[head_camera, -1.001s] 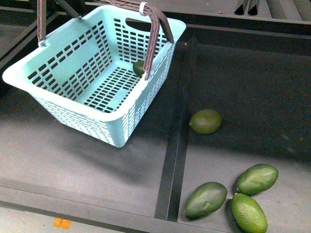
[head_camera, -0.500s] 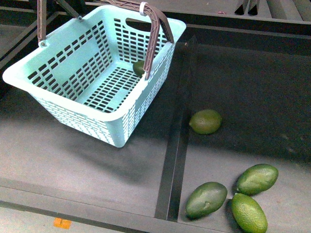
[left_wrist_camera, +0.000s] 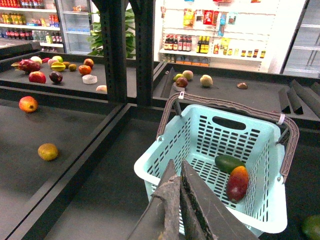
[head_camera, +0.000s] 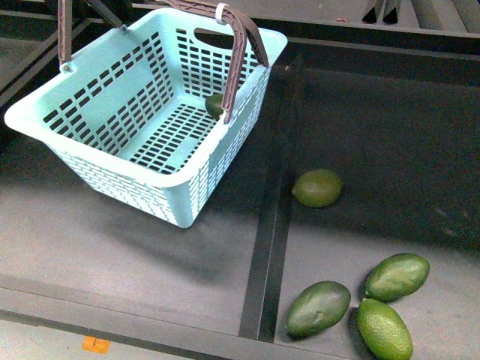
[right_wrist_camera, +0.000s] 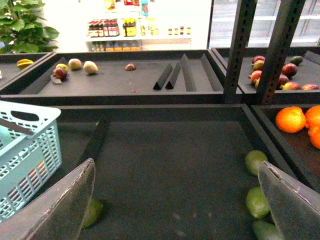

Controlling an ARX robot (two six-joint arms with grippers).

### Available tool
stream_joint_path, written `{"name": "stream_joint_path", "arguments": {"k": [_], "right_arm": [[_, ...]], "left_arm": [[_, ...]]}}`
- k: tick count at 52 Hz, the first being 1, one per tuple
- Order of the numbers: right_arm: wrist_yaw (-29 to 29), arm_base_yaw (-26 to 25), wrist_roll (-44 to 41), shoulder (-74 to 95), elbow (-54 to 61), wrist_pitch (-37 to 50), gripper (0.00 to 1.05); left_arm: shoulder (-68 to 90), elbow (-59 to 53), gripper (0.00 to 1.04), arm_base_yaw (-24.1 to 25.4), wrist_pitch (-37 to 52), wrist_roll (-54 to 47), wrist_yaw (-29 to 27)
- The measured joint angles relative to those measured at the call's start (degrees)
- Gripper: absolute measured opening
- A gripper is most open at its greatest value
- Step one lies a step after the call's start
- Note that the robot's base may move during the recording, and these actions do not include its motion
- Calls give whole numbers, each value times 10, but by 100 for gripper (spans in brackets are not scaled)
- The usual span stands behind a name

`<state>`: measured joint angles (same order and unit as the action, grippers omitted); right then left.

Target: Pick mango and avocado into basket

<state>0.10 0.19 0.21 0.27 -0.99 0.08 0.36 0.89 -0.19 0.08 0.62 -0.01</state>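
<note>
Your left pincer is closed and empty; your right pincer is wide open. The basket at the table's back left already holds a mango and an avocado. Reaching in again might tip it.

left pincer closed, right pincer spread wide
</note>
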Motion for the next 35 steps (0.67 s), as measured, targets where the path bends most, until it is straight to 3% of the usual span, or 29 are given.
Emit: {"name": "stream_joint_path", "arguments": {"k": [11, 28, 33, 35], "right_arm": [[0, 0, 0, 0, 0, 0, 96], [0, 0, 0, 0, 0, 0, 96], [0, 0, 0, 0, 0, 0, 96], [0, 0, 0, 0, 0, 0, 96]], "left_arm": [[0, 0, 2, 0, 0, 0, 0], [0, 0, 68, 0, 0, 0, 0], [0, 0, 94, 0, 0, 0, 0], [0, 0, 98, 0, 0, -1, 0]]}}
